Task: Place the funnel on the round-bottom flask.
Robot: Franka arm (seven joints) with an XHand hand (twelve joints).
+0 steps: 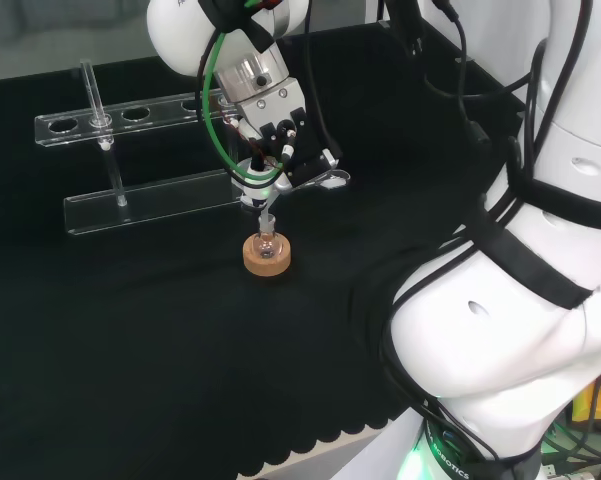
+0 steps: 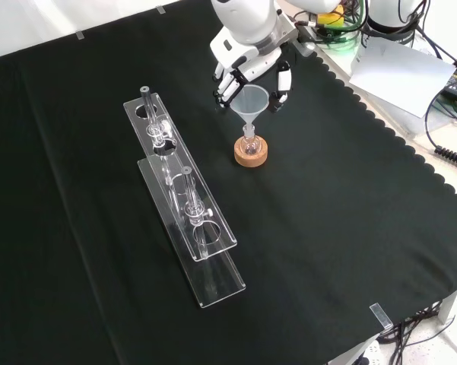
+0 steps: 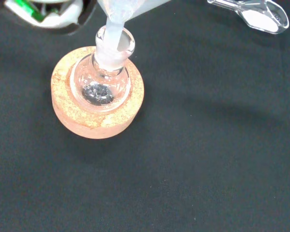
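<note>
Funnel point(image 2: 252, 101) pinched at the rim by the hand point(image 2: 247, 65), fingers curled round the cone, directly above the flask point(image 2: 249, 143). Flask seated upright in a cork ring point(image 2: 251, 154) near the middle of the cloth point(image 2: 350, 228), well apart from the clear rack point(image 2: 184, 205) to the left in the front view. Stem tip at the flask mouth in the wrist view point(image 3: 117, 41), apparently just inside the neck, leaning a little to one side rather than running straight down it.

Likely the seating step, close to done. To finish well:

- Square the stem with the neck first; a tilted stem can catch on the glass lip and tip the flask in its ring.
- Lower slowly and straight, no sideways drift, since nothing but the ring steadies the flask.
- Stop once the cone's taper bears on the neck; judged best from the wrist view, where the gap between cone and mouth shows plainly.
- Release only when the funnel rests on its own, fingers spread outward and clear of the rim.
- Lift straight up, away from the cone, to avoid dragging it over.

Clear piece up at the hand, not in the way.
</note>
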